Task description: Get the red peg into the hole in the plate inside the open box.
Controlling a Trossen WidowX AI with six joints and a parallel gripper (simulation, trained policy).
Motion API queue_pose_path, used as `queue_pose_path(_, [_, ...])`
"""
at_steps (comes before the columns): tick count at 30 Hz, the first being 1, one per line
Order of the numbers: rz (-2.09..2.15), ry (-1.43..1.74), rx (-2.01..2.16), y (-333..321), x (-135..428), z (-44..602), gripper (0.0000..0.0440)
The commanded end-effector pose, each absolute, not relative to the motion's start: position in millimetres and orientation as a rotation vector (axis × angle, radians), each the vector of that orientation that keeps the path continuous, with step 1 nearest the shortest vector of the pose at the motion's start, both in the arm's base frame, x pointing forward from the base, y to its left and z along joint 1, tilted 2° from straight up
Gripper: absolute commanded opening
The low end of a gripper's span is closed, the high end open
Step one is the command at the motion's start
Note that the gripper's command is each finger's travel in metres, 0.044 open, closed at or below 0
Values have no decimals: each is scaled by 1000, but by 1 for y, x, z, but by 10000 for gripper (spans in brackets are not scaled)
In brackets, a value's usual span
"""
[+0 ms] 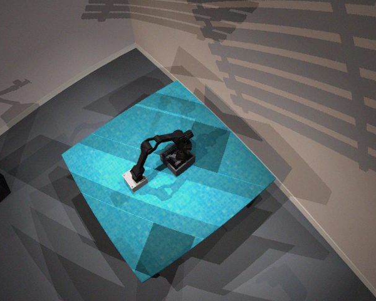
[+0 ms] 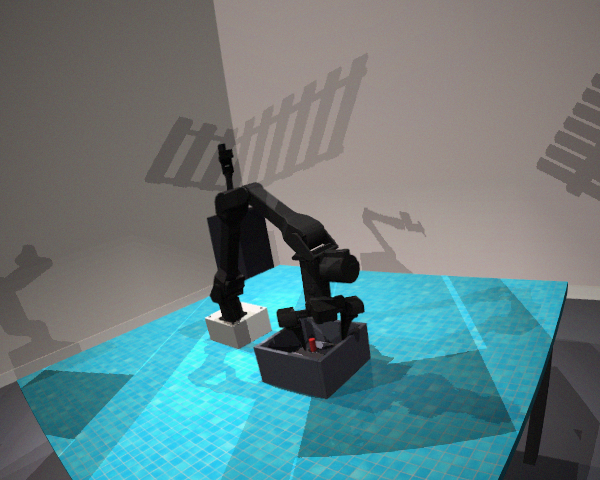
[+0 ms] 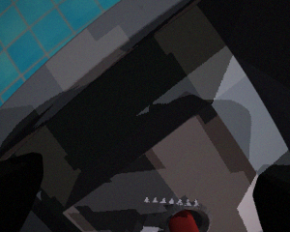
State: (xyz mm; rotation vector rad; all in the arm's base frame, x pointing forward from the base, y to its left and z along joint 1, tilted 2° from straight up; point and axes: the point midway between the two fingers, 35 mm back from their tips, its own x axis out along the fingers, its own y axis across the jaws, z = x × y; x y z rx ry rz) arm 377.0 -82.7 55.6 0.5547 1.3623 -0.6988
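Note:
The red peg (image 2: pixel 312 344) (image 3: pixel 184 222) stands about upright inside the open dark grey box (image 1: pixel 185 167) (image 2: pixel 290 367) (image 3: pixel 103 45). In the wrist view its lower part is cut off by the frame edge, and the dark ring of the hole (image 3: pixel 202 218) in the plate (image 3: pixel 184 157) shows around it. The peg appears to be in the hole, with a short length showing above the plate; how deep it sits cannot be told. My gripper (image 2: pixel 323 335) (image 3: pixel 153 179) is down in the box, wide open, with one finger on each side of the peg and clear of it.
The box's walls stand close around my fingers. The arm's white base block (image 1: pixel 135 186) (image 2: pixel 228 332) stands on the blue tiled table (image 1: pixel 194 200) (image 2: pixel 212 423) beside the box. Dark shadows fall across the table and into the box.

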Motion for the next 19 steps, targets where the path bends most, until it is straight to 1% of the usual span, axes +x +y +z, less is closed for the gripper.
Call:
queue_pose_path(1, [-656, 1345, 583, -81, 393, 62, 440])
queue_pose_path(12, [-531, 1280, 616, -70, 438, 84, 440])
queue_pose_path(19, [-530, 1278, 616, -70, 438, 85, 440])
